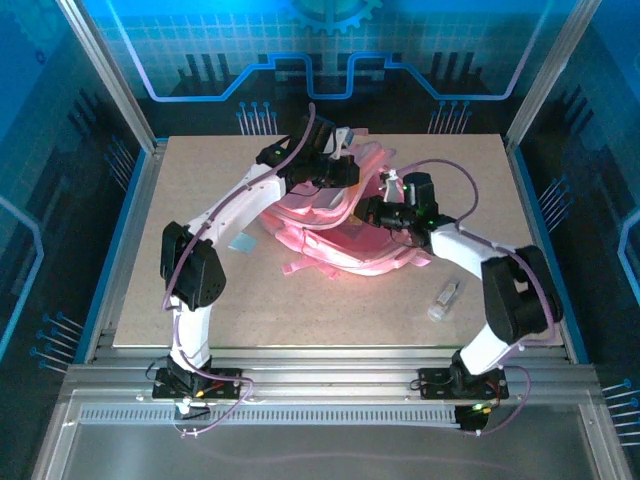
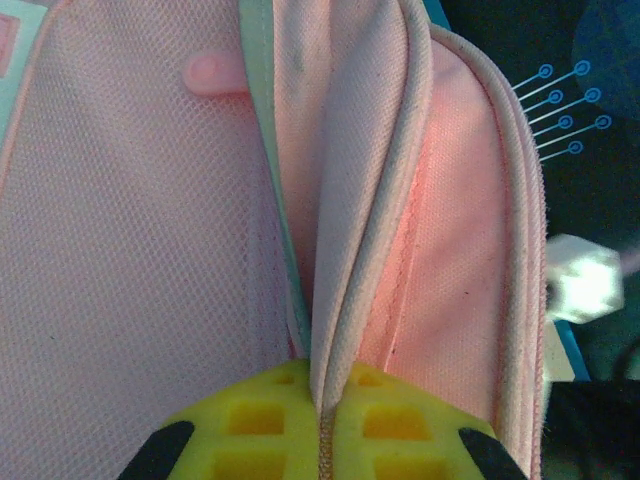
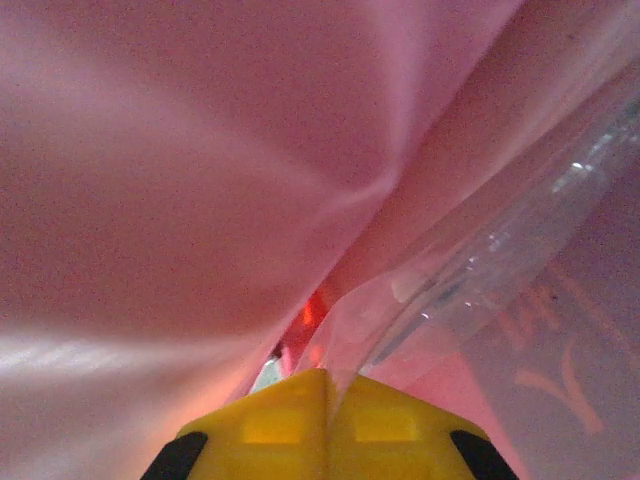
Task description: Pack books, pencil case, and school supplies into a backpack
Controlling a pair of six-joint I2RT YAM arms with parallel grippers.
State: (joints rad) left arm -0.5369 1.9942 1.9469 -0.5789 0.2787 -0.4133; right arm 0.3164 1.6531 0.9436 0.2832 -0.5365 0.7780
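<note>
Backpack [image 1: 345,245] at middle of table [image 1: 300,320], left pincer clamped on its fabric, right one on clear film
left pincer [image 2: 322,400] closed on a piped pink edge fold beside mesh lining; right pincer [image 3: 327,385] closed on a clear film; light-blue square [image 1: 242,243] lies on table just left of the backpack; clear oblong item [image 1: 447,298] lies well apart to its right, near right arm

- A tan table [image 1: 300,310] is enclosed by aluminium posts [image 1: 105,75].
- Blue circuit-patterned panels [image 1: 330,40] are set behind it.
- A metal rail [image 1: 330,385] is fitted along the near edge.
</note>
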